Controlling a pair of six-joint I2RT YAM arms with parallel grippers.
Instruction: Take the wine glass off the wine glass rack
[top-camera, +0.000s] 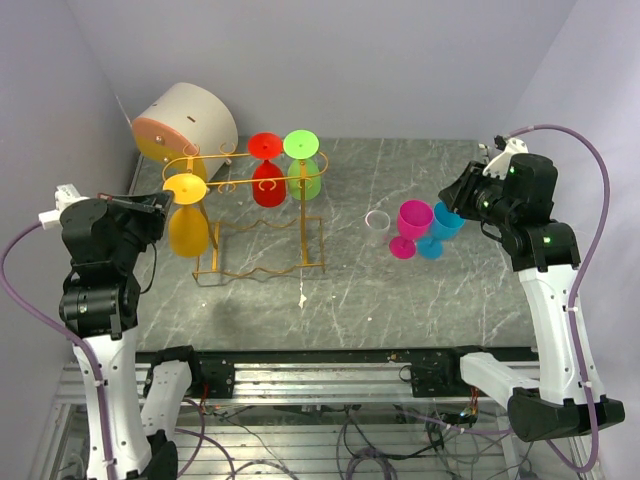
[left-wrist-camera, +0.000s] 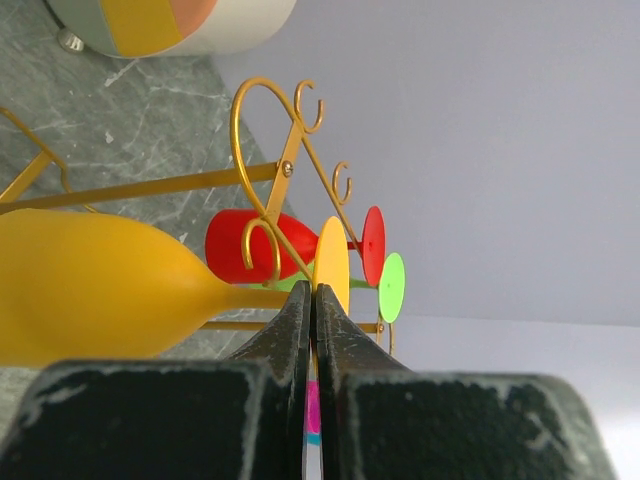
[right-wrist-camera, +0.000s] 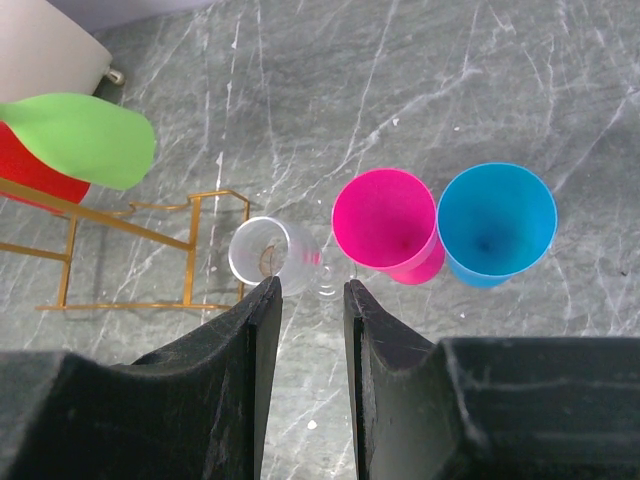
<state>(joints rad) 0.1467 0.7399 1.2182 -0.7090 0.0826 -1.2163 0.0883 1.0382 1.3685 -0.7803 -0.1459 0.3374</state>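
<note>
Surface: grey veined table (top-camera: 400, 290).
Room: pale lilac walls (top-camera: 400, 60) behind and at both sides.
Rack: one gold wine glass rack (left-wrist-camera: 287, 168), left of centre.
Hanging: three, bowls down: yellow wine glass (top-camera: 188, 230) at the left end, red glass (top-camera: 268, 185), green glass (top-camera: 305, 180).
Standing: three, right of centre: clear glass (top-camera: 377, 225), pink glass (top-camera: 412, 220), blue glass (top-camera: 445, 222).
Upper left: one white-and-orange drum (top-camera: 190, 120).
Left arm: left gripper (left-wrist-camera: 312, 295) shut beside the yellow glass's foot.
Right arm: right gripper (right-wrist-camera: 312, 290) parted above the standing glasses.

Gold rack (left-wrist-camera: 150, 186), yellow glass (left-wrist-camera: 90, 285), red glass (top-camera: 268, 187), green glass (top-camera: 306, 180) — grey-veined table (top-camera: 420, 300)
</note>
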